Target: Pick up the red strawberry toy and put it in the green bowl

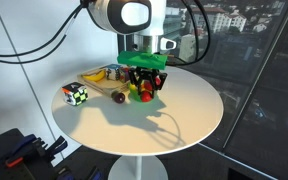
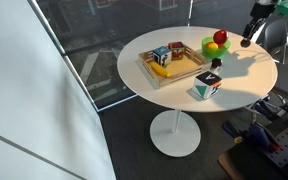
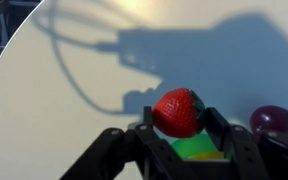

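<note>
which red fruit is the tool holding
The bright red strawberry, gripped by the tool beside the bowl; the maroon fruit lies apart, untouched.

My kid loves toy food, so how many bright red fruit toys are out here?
2. The red strawberry toy sits gripped in the tool beside the green bowl; a larger red fruit rests at that bowl. More may hide behind the arm.
</note>
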